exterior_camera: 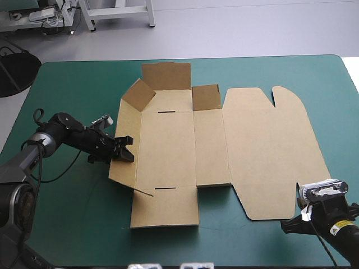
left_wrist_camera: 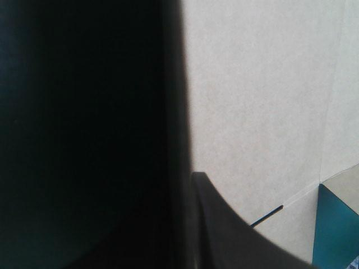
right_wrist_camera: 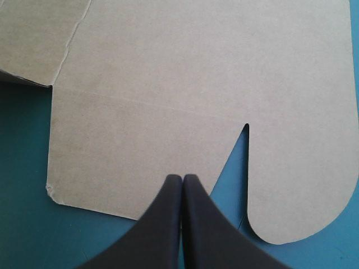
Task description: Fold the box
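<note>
The brown box (exterior_camera: 185, 140) lies opened out on the teal-green cover. Its far wall (exterior_camera: 166, 75) and two corner flaps stand raised, the near flap (exterior_camera: 164, 206) lies flat, and the lid (exterior_camera: 269, 151) lies flat to the right. The left wall (exterior_camera: 124, 126) tilts up off the table. My left gripper (exterior_camera: 125, 150) is at this wall's outer edge, closing on it; in the left wrist view one finger (left_wrist_camera: 224, 224) presses the board (left_wrist_camera: 263, 101) and the other is hidden behind the dark sheet. My right gripper (right_wrist_camera: 182, 178) is shut and empty, its tip just over the lid's notched edge (right_wrist_camera: 247, 126).
The box covers the table's middle, reaching close to the far edge (exterior_camera: 252, 58). Teal-green cover (exterior_camera: 73, 207) shows in a broad strip to the left of the box and along the near edge. The right arm sits at the near right corner.
</note>
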